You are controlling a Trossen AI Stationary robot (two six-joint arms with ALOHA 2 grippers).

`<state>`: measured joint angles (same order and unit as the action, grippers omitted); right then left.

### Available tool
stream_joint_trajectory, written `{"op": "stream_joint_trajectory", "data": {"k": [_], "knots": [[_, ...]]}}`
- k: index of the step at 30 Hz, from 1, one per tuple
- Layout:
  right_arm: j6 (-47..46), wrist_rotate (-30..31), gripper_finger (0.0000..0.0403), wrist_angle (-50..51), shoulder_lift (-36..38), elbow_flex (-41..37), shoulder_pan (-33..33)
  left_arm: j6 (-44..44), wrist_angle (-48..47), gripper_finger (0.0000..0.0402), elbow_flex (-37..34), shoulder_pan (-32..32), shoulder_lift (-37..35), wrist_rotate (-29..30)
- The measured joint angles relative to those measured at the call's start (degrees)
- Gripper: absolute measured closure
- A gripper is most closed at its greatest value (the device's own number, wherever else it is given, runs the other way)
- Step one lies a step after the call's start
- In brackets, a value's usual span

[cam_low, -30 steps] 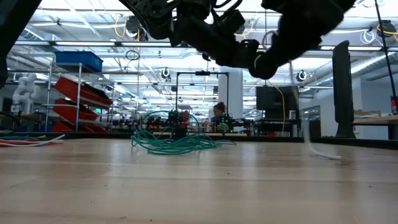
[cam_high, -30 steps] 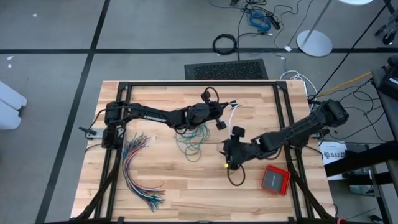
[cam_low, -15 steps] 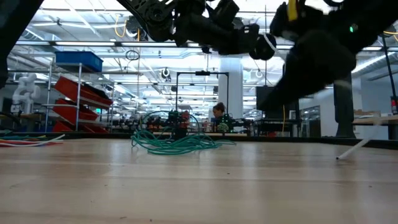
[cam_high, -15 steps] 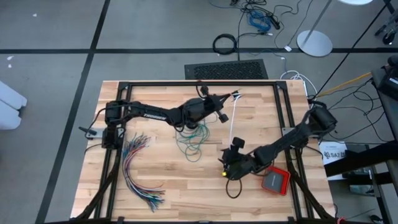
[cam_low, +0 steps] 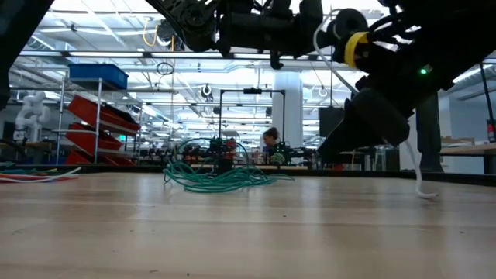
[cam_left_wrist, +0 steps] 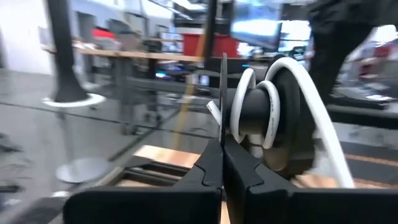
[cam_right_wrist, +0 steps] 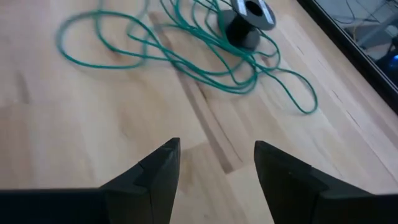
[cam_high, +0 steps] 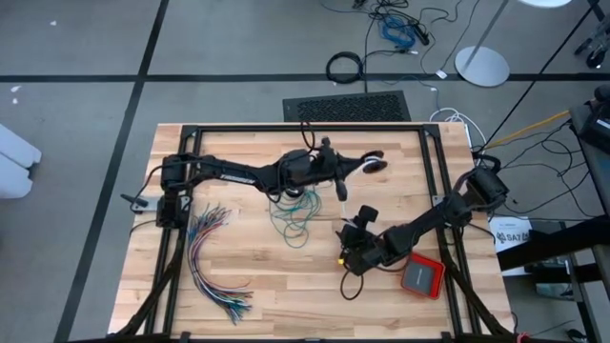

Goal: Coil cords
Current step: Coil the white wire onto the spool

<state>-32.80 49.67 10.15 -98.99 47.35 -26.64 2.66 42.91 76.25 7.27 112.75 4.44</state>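
The teal-green cord (cam_high: 295, 214) lies in loose loops on the table, also in the low view (cam_low: 221, 178); a black spool (cam_right_wrist: 249, 22) stands among its loops. My left gripper (cam_left_wrist: 222, 140) is shut on a second black spool (cam_high: 374, 164), held high over the far middle of the table. White cord (cam_left_wrist: 270, 106) is wound on this spool. One white strand (cam_low: 418, 167) hangs down to the table. My right gripper (cam_high: 351, 257) hovers open and low over the near right, fingers (cam_right_wrist: 155, 171) over bare wood. A loop of its own black cable hangs beside it. My left gripper pinches the thin edge of the spool's near flange (cam_left_wrist: 222, 93) between its two fingers. The fingers lie about level, coming from the table's left. The spool is lifted clear, its axis lying sideways, the white turns around its core (cam_left_wrist: 255, 115).
A fanned bundle of many-coloured wires (cam_high: 214, 262) lies at the near left. A red box (cam_high: 422, 276) sits at the near right, close to my right arm. The black frame rail (cam_high: 305, 127) runs along the far edge.
My left gripper has rolled and tipped upward, still shut, turning the spool; the white strand swung out and now hangs down to the table. My right gripper has come down toward the near edge, staying open.
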Motion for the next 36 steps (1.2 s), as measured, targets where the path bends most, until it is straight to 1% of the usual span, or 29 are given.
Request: {"op": "stream_joint_trajectory", "data": {"k": [3,5,10,12,15,18,21,26,28,32,36], "knots": [[-1.84,-0.11,0.0211,3.23,0.0,0.0,0.79,1.56,-0.95,0.0401,0.0,-0.99,-0.06,-3.16],[-4.02,-0.15,0.0211,6.98,0.01,0.0,0.86,1.42,-3.96,0.0401,0.0,-1.68,-0.88,-4.11],[-13.49,-0.55,0.0213,19.1,0.01,0.0,0.5,-0.21,-10.76,0.0401,0.0,-2.72,-4.4,-6.39],[-16.39,-0.56,0.022,23.3,0.14,0.0,0.05,-1.53,-14.12,0.0401,0.02,-3.08,-6.44,-7.57],[-18.91,-0.51,0.0249,27.44,0.86,0.0,-0.95,-3.09,-20.52,0.0401,0.02,-3.56,-9.96,-9.18],[-19.62,-0.5,0.0292,30.52,1.92,0.0,-1.85,-4.51,-27.78,0.0401,0.07,-3.7,-12.77,-12.13],[-20.11,-0.29,0.0336,33.22,2.96,0.0,-2.54,-5.11,-33.95,0.0401,0.07,-3.91,-14.25,-14.73],[-20.11,0.25,0.0393,36.28,5.15,0.0,-2.75,-6.56,-39.97,0.0401,0.02,-4.8,-14.43,-20.31],[-20.31,0.43,0.0399,37.53,6.25,0.0,-2.72,-7.8,-41.94,0.0401,0.02,-5.27,-14.43,-21.69],[-21.58,0.59,0.0401,39.97,8.93,0.0,-2.79,-9.9,-46.52,0.0401,0.02,-5.97,-14.43,-22.1],[-22.82,-0.1,0.0402,41.94,11.98,0.0,-2.86,-11.3,-52.35,0.0401,0.02,-5.95,-14.43,-25.13]]}}
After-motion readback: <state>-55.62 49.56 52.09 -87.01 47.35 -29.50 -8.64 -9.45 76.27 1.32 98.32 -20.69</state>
